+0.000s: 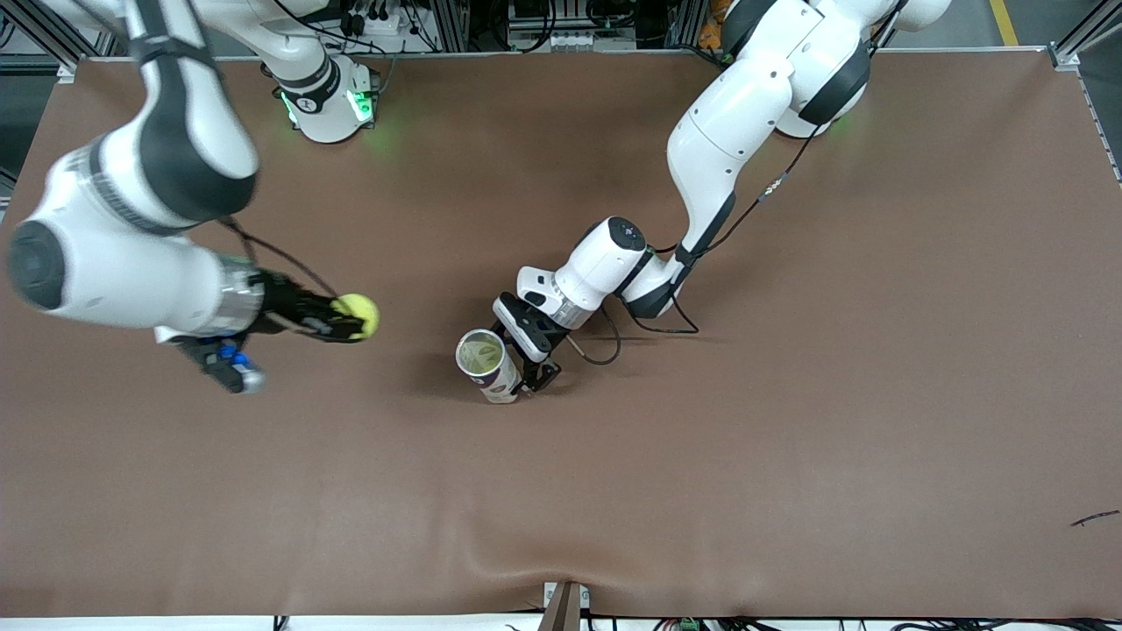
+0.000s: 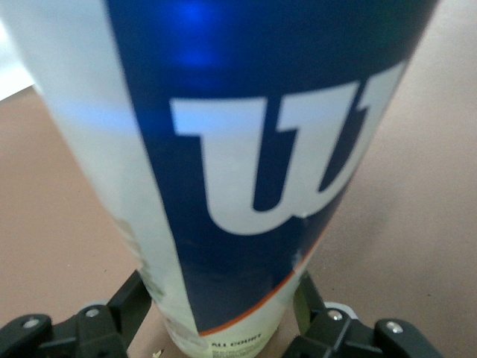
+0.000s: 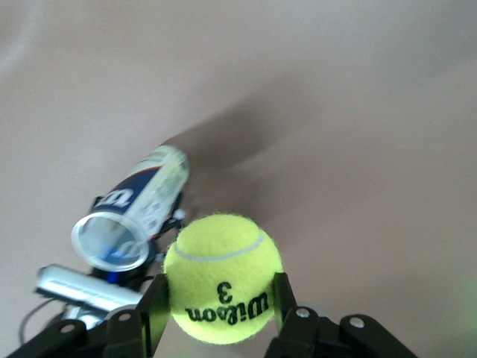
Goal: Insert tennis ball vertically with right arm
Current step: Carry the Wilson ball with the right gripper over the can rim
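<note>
My right gripper (image 1: 355, 321) (image 3: 222, 302) is shut on a yellow-green tennis ball (image 1: 359, 314) (image 3: 222, 277), held in the air over the brown table (image 1: 701, 456) toward the right arm's end. A tall blue and white tennis ball can (image 1: 487, 364) (image 2: 246, 149) (image 3: 141, 209) stands upright mid-table with its mouth open upward. My left gripper (image 1: 519, 375) (image 2: 223, 302) is low beside the can. Its fingers (image 2: 134, 302) press the can's lower part from both sides. The ball is apart from the can and is not over its mouth.
A black cable (image 1: 605, 355) loops on the table by the left wrist. The right arm's base (image 1: 329, 105) stands at the table's back edge. A small dark scrap (image 1: 1096, 518) lies near the front corner at the left arm's end.
</note>
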Available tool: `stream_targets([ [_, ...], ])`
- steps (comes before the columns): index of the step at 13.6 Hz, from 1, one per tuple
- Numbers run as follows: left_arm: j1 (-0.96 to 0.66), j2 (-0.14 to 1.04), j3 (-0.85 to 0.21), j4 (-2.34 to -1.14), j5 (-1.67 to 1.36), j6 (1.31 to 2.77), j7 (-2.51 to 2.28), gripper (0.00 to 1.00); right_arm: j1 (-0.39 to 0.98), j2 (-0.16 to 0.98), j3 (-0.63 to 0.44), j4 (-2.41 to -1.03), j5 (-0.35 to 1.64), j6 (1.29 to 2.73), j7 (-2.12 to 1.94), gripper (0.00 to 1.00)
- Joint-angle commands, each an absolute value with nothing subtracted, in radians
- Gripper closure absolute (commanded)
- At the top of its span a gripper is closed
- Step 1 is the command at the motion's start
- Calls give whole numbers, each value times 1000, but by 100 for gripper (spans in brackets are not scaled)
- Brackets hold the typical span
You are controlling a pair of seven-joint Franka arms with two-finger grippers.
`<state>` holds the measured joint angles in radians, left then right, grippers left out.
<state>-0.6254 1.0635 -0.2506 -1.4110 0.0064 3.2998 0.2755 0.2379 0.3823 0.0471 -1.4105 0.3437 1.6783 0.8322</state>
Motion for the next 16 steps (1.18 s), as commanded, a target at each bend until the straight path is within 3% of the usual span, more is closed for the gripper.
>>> stream_targets([
  [1,-627,1074,-245,-1391,25,3313,275,15,305,463,40,-1315,360,1696,951,100],
  [13,-623,1077,-245,-1391,21,3313,275,15,443,584,40,-1308,360,2014,1170,100],
  [14,-623,1077,-245,-1391,21,3313,275,15,455,597,40,-1308,359,2032,1169,61],
  [15,-623,1077,-245,-1391,21,3313,275,15,468,603,38,-1308,345,2034,1161,1],
  [16,-623,1077,-245,-1393,21,3313,275,15,478,603,40,-1308,324,2030,1157,0],
])
